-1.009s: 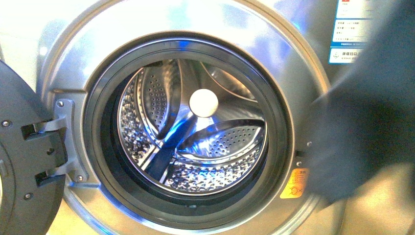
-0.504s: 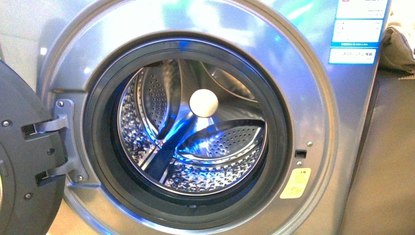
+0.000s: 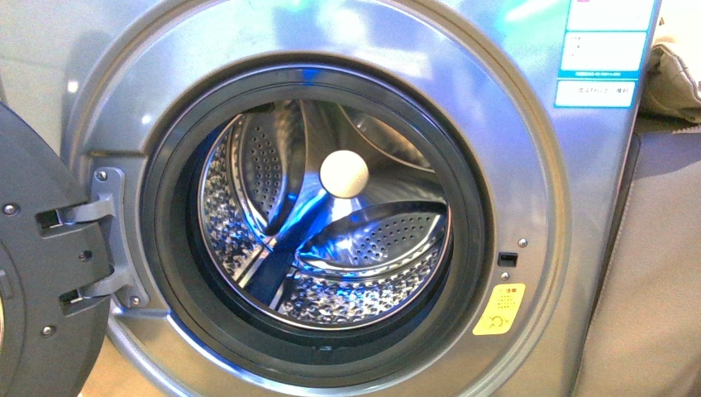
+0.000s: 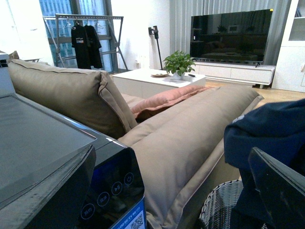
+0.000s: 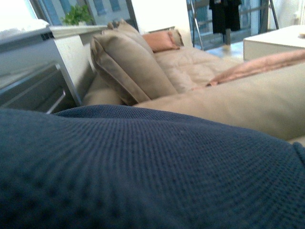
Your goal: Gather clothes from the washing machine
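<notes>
The silver-grey washing machine (image 3: 529, 198) fills the front view, its door (image 3: 37, 273) swung open to the left. Its perforated drum (image 3: 331, 240) holds no fabric. Neither gripper shows in the front view. In the left wrist view my left gripper (image 4: 170, 157) is open and empty above the machine's black top panel (image 4: 43, 138). The navy clothes (image 4: 269, 136) hang to one side over a woven basket (image 4: 221, 207). In the right wrist view the clothes (image 5: 143, 171) cover the lower picture and hide my right gripper, which is shut on them.
A beige sofa with cushions (image 4: 186, 138) stands beside the machine, and a beige cushion (image 3: 674, 78) shows at the front view's right edge. A pink cushion (image 4: 167, 98), a white coffee table (image 4: 152, 78), a TV (image 4: 231, 33) and a clothes rack (image 4: 88, 38) lie beyond.
A second ago the navy clothes hung blurred at the right edge of the front view; they have since left that view to the right. The drum and door have not moved.
</notes>
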Controlling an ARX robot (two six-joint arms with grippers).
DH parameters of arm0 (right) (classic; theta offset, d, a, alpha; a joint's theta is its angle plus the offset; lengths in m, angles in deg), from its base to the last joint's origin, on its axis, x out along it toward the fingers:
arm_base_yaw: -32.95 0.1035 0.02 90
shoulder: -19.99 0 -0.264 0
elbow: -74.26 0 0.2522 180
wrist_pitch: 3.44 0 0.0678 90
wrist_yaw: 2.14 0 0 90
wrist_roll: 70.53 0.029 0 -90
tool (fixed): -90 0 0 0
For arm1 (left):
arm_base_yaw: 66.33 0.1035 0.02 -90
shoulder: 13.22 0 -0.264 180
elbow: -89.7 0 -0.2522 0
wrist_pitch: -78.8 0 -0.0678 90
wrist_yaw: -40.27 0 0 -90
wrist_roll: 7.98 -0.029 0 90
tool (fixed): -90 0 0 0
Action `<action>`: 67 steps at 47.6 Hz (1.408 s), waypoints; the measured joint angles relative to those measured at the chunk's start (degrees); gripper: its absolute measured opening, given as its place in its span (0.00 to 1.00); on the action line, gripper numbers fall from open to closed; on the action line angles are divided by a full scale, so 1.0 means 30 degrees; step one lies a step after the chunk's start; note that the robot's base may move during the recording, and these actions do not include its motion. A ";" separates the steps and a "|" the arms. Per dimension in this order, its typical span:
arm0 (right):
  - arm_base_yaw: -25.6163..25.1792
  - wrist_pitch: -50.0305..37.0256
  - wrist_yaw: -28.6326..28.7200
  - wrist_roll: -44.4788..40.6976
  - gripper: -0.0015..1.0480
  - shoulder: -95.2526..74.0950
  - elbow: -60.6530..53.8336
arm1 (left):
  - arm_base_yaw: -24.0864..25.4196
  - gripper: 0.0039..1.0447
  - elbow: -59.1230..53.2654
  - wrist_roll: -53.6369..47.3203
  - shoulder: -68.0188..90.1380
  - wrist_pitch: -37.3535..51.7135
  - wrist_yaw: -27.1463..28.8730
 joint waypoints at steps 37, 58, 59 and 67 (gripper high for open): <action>-0.1137 0.2980 -0.2433 -0.9391 0.06 -0.4386 -0.9471 | 0.0000 0.94 0.0007 0.0000 0.0000 0.0000 0.0007; 0.0095 0.1027 -0.4226 -1.0411 0.49 -0.7934 -1.0469 | 0.0000 0.94 0.0007 0.0000 -0.0007 0.0000 0.0000; 0.0131 0.0903 -0.4248 -1.0353 0.53 -0.7934 -1.0491 | 0.0000 0.94 0.0007 0.0000 -0.0007 0.0000 0.0000; 0.0277 0.0102 -0.4073 -0.9602 0.83 -0.7271 -1.1067 | 0.0000 0.94 0.0007 0.0000 -0.0007 0.0000 0.0007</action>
